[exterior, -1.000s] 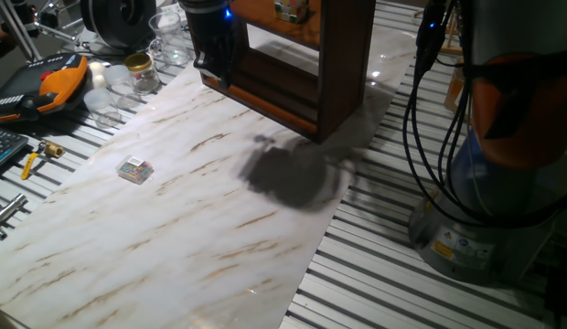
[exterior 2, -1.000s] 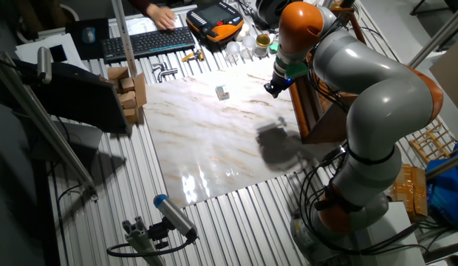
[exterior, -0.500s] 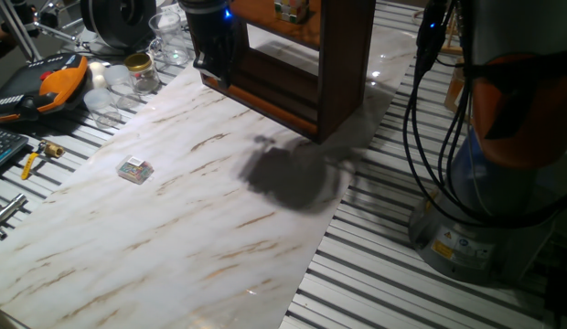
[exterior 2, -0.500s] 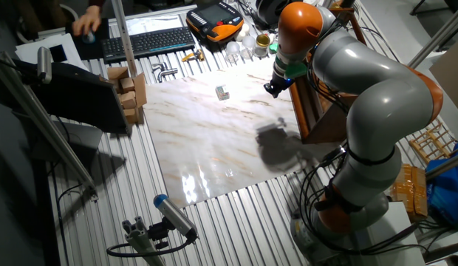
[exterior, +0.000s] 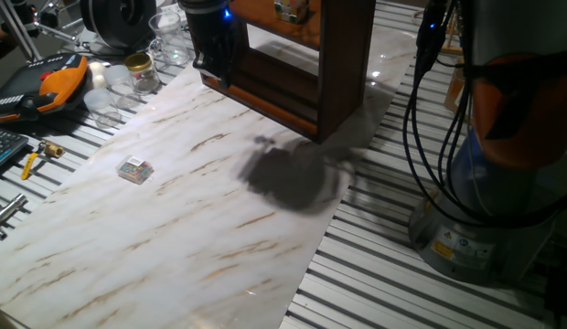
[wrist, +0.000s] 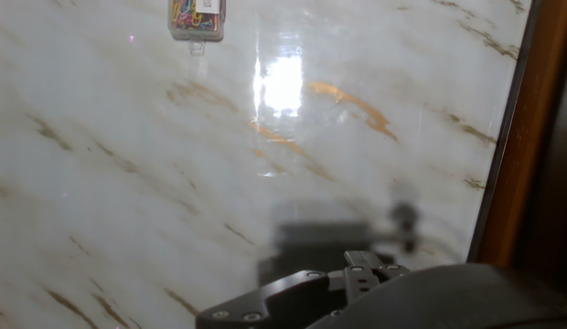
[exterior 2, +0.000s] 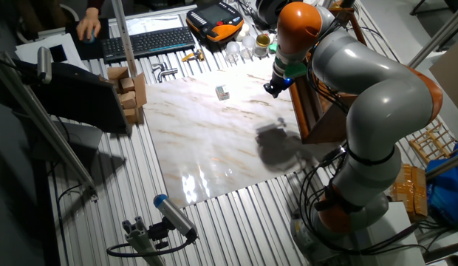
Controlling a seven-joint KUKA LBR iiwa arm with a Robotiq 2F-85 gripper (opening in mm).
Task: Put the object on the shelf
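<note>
The dark-brown shelf stands at the back of the marble board, and its frame also shows in the other fixed view and at the right edge of the hand view. A small cube-like thing with pale and coloured squares, which looks like the puzzle cube, sits on the shelf's orange-brown board, cut off by the picture's top edge. My gripper hangs just left of the shelf, above the marble, also seen in the other fixed view. Its fingertips show clearly at the bottom of the hand view.
A small clear plastic box of coloured paper clips lies on the marble board's left part. A jar, glassware and an orange pendant crowd the back left. Cardboard boxes, a keyboard and cables surround the board.
The arm and the table's things have not moved. In the other fixed view a person's hand at the keyboard has shifted left.
</note>
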